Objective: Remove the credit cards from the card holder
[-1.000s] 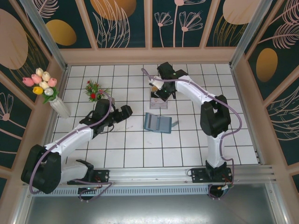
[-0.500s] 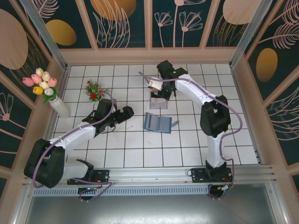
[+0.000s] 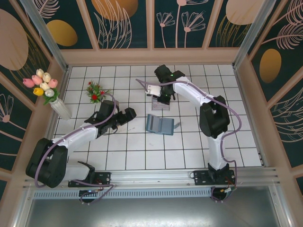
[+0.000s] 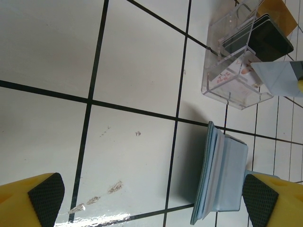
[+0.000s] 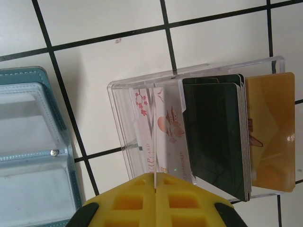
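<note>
Nearest, the left gripper (image 3: 129, 114) is seen wide open and empty just beside the card holder (image 3: 160, 125), presumably placed to steady it; the card holder is spread open on the tiles (image 3: 142, 151), with bare floor all round; beyond, a pale credit card (image 4: 278, 77) is pinched edge-on in the closed right gripper (image 5: 155, 183) above the clear stand (image 5: 116, 118), where little room is left beside the stored cards (image 5: 213, 132).

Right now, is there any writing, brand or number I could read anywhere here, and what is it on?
White blossom card in the clear stand: small print, too blurred to read.
Black cards, gold card, card holder: no text visible.
</note>
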`<control>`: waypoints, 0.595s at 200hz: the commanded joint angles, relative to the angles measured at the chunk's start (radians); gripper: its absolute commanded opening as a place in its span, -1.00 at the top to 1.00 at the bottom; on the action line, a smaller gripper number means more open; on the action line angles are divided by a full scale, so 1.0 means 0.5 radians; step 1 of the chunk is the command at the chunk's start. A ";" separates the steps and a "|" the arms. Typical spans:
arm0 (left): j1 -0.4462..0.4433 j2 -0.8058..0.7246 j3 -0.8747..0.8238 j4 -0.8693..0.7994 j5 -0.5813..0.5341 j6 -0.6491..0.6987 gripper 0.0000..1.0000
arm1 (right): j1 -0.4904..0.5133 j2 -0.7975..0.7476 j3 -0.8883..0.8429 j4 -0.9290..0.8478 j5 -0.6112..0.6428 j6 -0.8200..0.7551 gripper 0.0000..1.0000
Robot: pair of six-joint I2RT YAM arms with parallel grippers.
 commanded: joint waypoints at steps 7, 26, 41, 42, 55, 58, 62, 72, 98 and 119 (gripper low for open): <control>0.010 0.020 0.025 0.049 0.036 -0.023 -0.97 | -0.005 0.045 0.059 -0.049 0.079 -0.086 1.00; 0.010 0.021 0.022 0.046 0.036 -0.023 -0.97 | -0.004 0.083 0.104 -0.067 0.078 -0.098 1.00; 0.010 0.013 0.016 0.043 0.029 -0.024 -0.97 | -0.004 0.114 0.132 -0.099 0.072 -0.107 1.00; 0.010 0.013 0.015 0.041 0.029 -0.024 -0.97 | -0.003 0.118 0.134 -0.099 0.070 -0.107 1.00; 0.010 0.009 0.009 0.036 0.024 -0.023 -0.98 | -0.003 0.128 0.124 -0.086 0.084 -0.113 1.00; 0.010 0.009 0.007 0.036 0.024 -0.023 -0.98 | -0.004 0.129 0.123 -0.080 0.091 -0.114 1.00; 0.011 0.009 0.004 0.036 0.024 -0.023 -0.97 | -0.003 0.131 0.121 -0.076 0.098 -0.119 1.00; 0.010 0.007 0.003 0.034 0.023 -0.022 -0.97 | -0.004 0.140 0.122 -0.072 0.111 -0.123 1.00; 0.011 0.016 0.001 0.039 0.024 -0.023 -0.98 | -0.004 0.152 0.125 -0.074 0.113 -0.141 1.00; 0.010 0.022 0.001 0.043 0.022 -0.027 -0.97 | -0.004 0.165 0.121 -0.095 0.084 -0.144 1.00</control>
